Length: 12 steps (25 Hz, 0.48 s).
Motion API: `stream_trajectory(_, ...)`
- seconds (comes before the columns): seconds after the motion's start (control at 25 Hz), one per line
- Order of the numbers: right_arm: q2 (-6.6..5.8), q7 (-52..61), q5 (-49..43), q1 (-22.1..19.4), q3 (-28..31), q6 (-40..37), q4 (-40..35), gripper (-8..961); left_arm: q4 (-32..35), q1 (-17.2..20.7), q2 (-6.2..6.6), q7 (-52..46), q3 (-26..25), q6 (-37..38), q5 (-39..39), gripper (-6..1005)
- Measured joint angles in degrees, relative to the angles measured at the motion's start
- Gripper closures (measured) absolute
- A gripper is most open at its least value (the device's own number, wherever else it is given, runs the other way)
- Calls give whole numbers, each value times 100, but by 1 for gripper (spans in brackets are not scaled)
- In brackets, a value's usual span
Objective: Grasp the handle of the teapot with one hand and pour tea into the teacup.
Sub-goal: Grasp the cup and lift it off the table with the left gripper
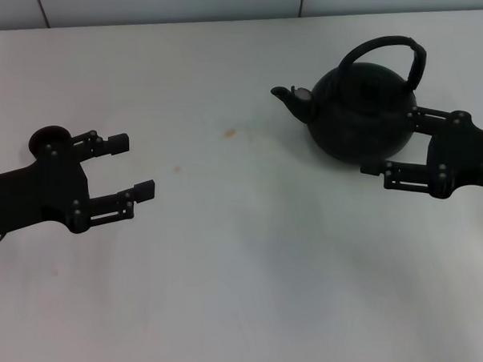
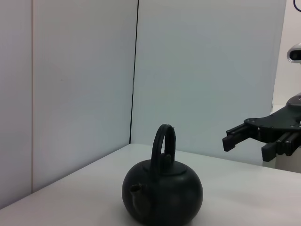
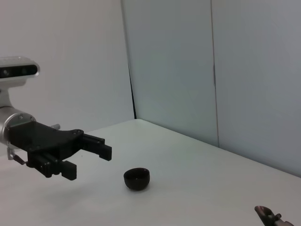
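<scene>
The matte-black teapot (image 1: 361, 114) stands on the white table at the far right, its spout (image 1: 289, 97) pointing left and its arched handle (image 1: 391, 50) upright. It also shows in the left wrist view (image 2: 162, 193), with the handle (image 2: 164, 141) above it. My right gripper (image 1: 397, 141) is open at the pot's right side, above its body and about level with the handle; it holds nothing. It also shows in the left wrist view (image 2: 248, 147). My left gripper (image 1: 134, 167) is open and empty at the left. The small black teacup (image 3: 136, 178) sits behind the left arm (image 1: 49, 139), partly hidden.
The white table (image 1: 246, 253) ends at a pale wall along its far edge. A small brownish spot (image 1: 229, 133) marks the tabletop between the two grippers. My left gripper (image 3: 87, 157) shows in the right wrist view, beside the cup.
</scene>
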Motion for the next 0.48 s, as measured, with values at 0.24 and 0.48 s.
stream_trajectory(0.24, 3, 0, 0, 10, 0, 0, 14, 199, 12, 0, -9, 0, -133, -134, -54, 211)
stream_trajectory(0.48, 9, 0, 0, 40, -9, 0, 31, 198, -245, -101, -28, -38, -423, -1066, -142, 209)
